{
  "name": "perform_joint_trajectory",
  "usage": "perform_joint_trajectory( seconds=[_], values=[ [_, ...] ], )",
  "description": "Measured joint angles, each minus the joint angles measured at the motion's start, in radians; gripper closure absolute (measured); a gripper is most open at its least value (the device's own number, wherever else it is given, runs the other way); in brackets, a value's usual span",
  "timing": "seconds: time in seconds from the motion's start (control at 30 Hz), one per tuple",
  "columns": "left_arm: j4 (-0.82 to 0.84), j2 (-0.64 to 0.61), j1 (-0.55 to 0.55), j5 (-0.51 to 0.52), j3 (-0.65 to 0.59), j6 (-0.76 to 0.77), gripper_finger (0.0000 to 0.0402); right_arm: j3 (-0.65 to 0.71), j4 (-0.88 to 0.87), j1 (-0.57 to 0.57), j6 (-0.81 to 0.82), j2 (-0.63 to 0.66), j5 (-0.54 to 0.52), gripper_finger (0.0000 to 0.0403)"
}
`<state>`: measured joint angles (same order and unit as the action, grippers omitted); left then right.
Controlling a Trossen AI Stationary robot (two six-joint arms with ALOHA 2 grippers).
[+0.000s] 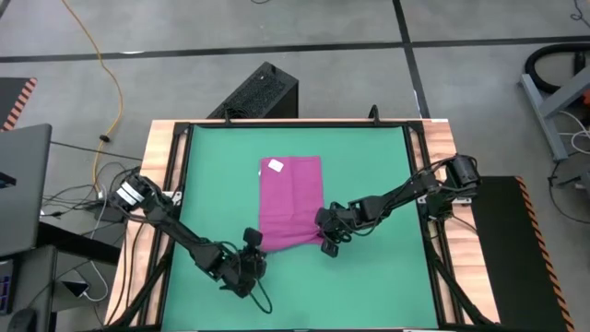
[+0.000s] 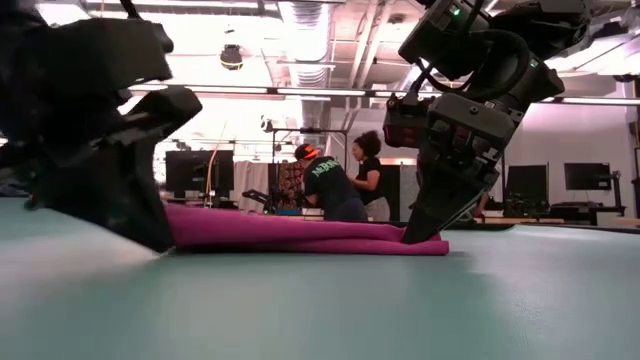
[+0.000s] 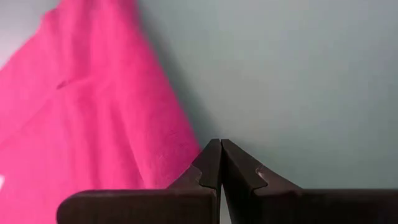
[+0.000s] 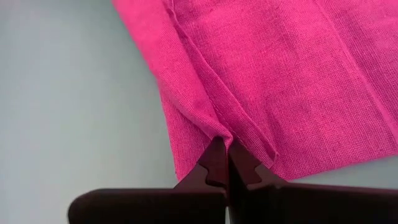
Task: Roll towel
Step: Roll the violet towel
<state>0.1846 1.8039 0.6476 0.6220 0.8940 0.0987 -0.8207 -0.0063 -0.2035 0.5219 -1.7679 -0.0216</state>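
Table: green mat (image 1: 369, 166) in a wooden frame. Towel (image 1: 291, 198), magenta, flat at mat centre, long axis 12 to 6 o'clock, tag at 12. Right tool (image 1: 329, 242), jaws together, pinching the 5 o'clock corner fold. Left tool (image 1: 251, 251), jaws together and empty, just beside the 7 o'clock corner.

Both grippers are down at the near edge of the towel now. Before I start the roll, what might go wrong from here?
1. The right gripper is shut on the towel edge, but the left gripper is shut on nothing, beside its corner. One-sided lifting would likely skew the roll.
2. The right pinch holds only a thin fold at the hem; it may slip.
3. The left fingertips sit very low on the green mat and could scrape it.
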Motion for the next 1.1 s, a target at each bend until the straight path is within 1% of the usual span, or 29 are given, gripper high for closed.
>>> perform_joint_trajectory(
  seconds=[0.13,0.3,0.43,0.73,1.1],
  values=[
    [0.031,-0.005,-0.004,0.031,0.002,0.018,0.0401,0.0,0.001,0.0,-0.006,0.0,0.0,0.0396],
    [0.037,-0.027,-0.005,0.043,0.002,0.054,0.0401,0.0,0.001,0.0,-0.007,0.0,0.0,0.0396],
    [0.049,-0.067,-0.005,0.091,0.002,0.055,0.0402,0.0,0.002,0.0,-0.007,0.0,0.0,0.0396],
    [0.09,-0.11,-0.044,0.124,0.002,0.053,0.0402,0.0,0.003,0.0,-0.007,0.0,-0.001,0.0396],
    [0.105,-0.11,-0.116,0.096,0.002,0.042,0.0401,0.0,0.003,0.0,-0.007,0.0,0.001,0.0396]
  ],
)
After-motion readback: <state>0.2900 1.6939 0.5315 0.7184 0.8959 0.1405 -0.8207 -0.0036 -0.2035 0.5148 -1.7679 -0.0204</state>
